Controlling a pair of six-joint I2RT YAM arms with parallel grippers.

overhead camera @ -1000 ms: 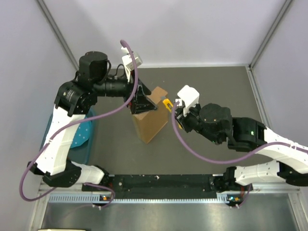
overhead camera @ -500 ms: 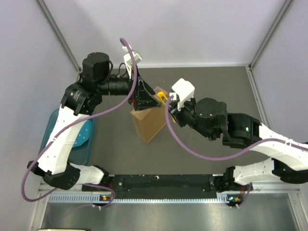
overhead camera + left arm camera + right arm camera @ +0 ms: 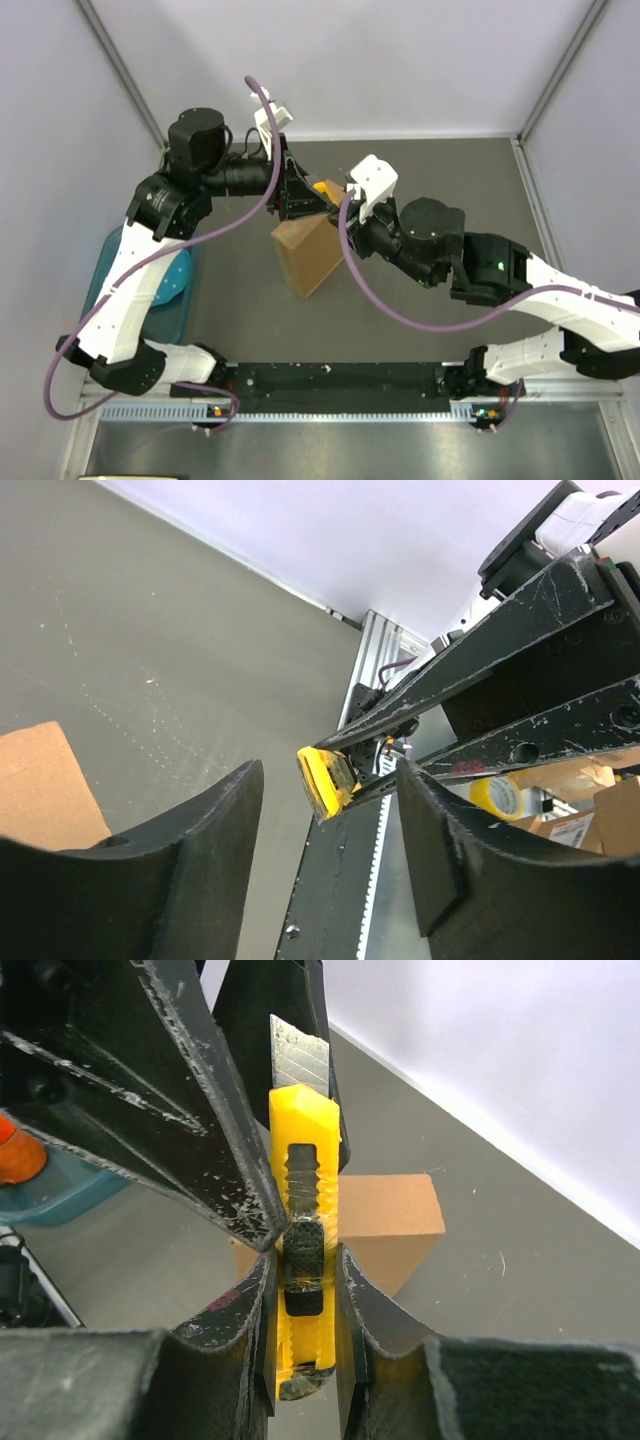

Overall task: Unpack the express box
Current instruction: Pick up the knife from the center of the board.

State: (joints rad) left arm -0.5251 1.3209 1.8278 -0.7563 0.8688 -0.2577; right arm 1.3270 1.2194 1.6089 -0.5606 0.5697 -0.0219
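The express box (image 3: pixel 305 255) is a plain brown cardboard box standing on edge on the grey table; it also shows as the box (image 3: pixel 385 1222) and the box corner (image 3: pixel 40 780). My right gripper (image 3: pixel 345 213) (image 3: pixel 303 1300) is shut on a yellow utility knife (image 3: pixel 303 1250) with its blade (image 3: pixel 298 1058) out, held above the box. My left gripper (image 3: pixel 300 195) (image 3: pixel 330 825) is open. Its fingers (image 3: pixel 200 860) stand on either side of the knife's yellow front end (image 3: pixel 325 780), with a gap on both sides. The left gripper's fingers (image 3: pixel 180 1110) flank the blade.
A teal bin (image 3: pixel 165 280) sits at the table's left edge, behind the left arm. A black rail (image 3: pixel 340 378) runs along the near edge between the arm bases. A yellow tape roll (image 3: pixel 495 795) and cartons lie beyond the table.
The right gripper has carried the knife up and left, from beside the box into the space between the left gripper's fingers. The left jaws have narrowed around its front end.
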